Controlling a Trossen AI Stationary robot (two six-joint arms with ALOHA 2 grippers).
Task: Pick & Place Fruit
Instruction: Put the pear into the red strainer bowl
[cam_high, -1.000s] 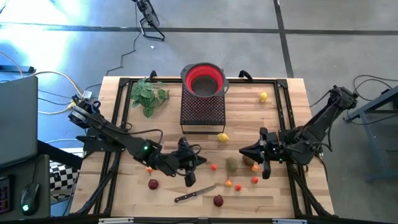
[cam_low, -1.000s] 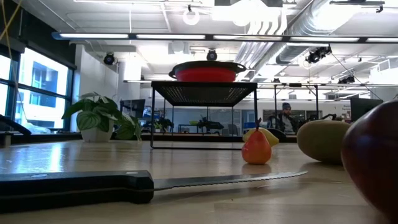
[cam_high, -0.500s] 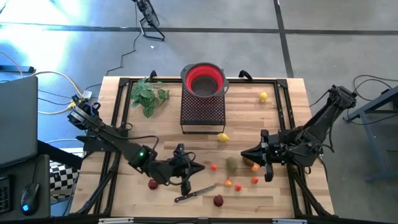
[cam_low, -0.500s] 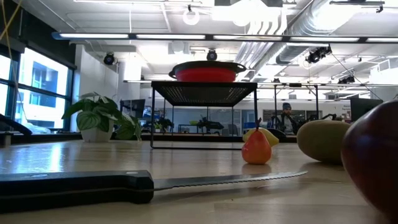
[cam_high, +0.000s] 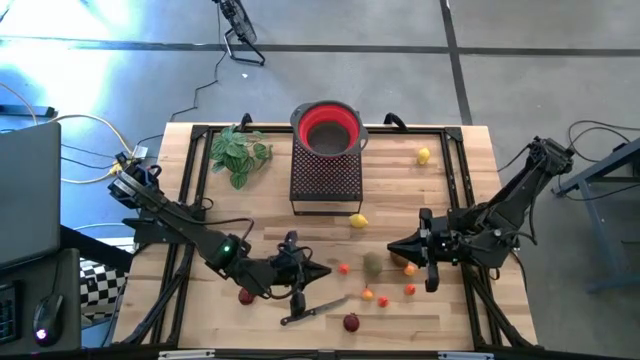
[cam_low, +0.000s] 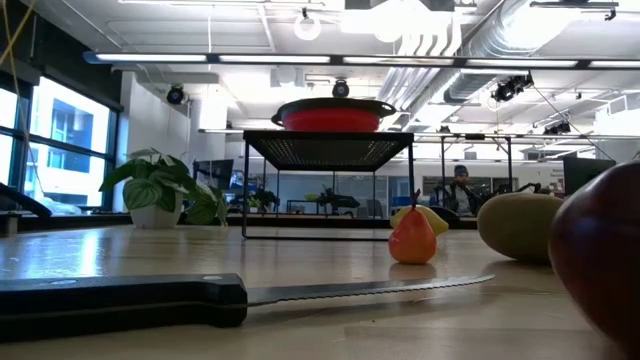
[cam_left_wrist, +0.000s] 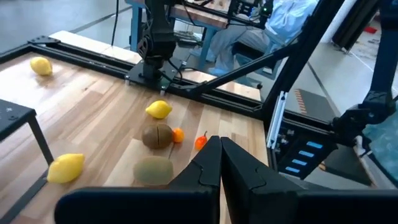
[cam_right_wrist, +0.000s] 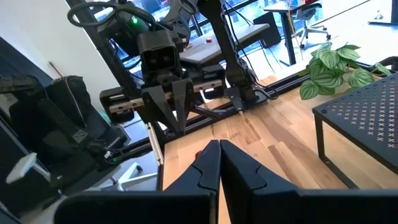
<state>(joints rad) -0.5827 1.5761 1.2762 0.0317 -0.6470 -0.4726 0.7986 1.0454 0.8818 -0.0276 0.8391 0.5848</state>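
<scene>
Small fruit lies scattered on the wooden table (cam_high: 200, 200): a lemon (cam_high: 359, 221), another lemon (cam_high: 424, 155), an olive-green oval (cam_high: 373, 263), tiny orange and red pieces (cam_high: 367, 294), and dark red balls (cam_high: 350, 322) (cam_high: 245, 296). My left gripper (cam_high: 322, 272) hangs shut above the table's near middle, pointing toward the right edge. In its wrist view the shut fingers (cam_left_wrist: 220, 146) point just right of a small red fruit, with the olive oval (cam_left_wrist: 153, 170) and a brown oval (cam_left_wrist: 157, 135) off to their left. My right gripper (cam_high: 390, 245) hangs shut over the fruit cluster, facing the left one (cam_right_wrist: 219, 146).
A red bowl (cam_high: 327, 128) sits on a black mesh stand (cam_high: 325, 178) at the far middle. A green leafy plant stands in a white pot at the far left. A black-handled knife (cam_high: 312, 310) lies near the front edge, below my left gripper. A black frame (cam_high: 460, 180) rims the table.
My left gripper has swung a little toward the table's near edge, staying shut above the table. My right arm has kept still. No fruit has moved.
</scene>
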